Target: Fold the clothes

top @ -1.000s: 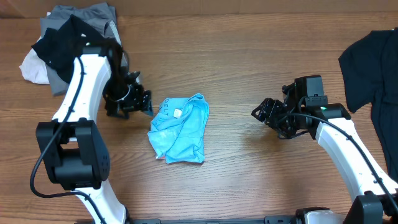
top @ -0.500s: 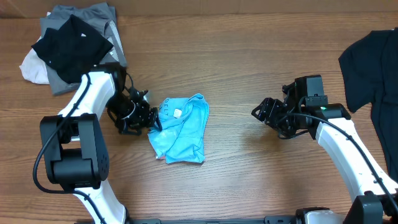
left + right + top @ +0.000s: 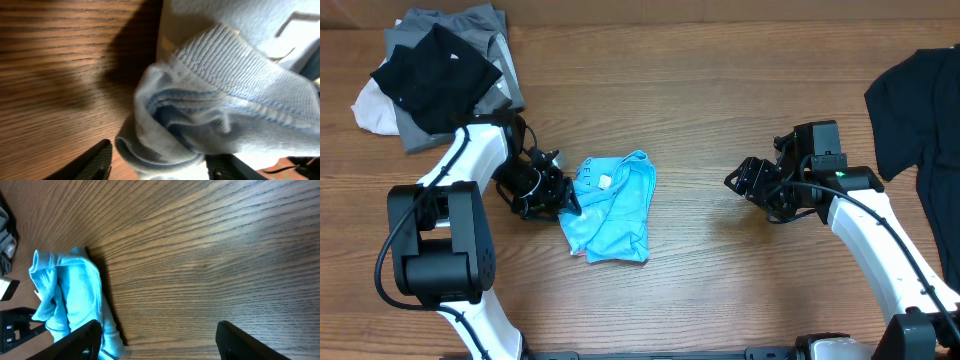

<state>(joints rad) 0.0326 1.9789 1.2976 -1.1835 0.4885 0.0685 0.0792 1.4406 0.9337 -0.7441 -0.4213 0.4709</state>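
Two arms, left nearer: your left gripper (image 3: 558, 196) meets the sky-blue T-shirt's (image 3: 618, 215) left edge on the wooden table (image 3: 720, 90), jaws straddling ribbed cloth, pinch unclear. Right gripper (image 3: 748, 182) gapes, well apart rightward.

Sky-blue T-shirt (image 3: 615, 215) with white print; black, grey and off-white garments (image 3: 430, 70); brown wood-grain table (image 3: 720, 100)
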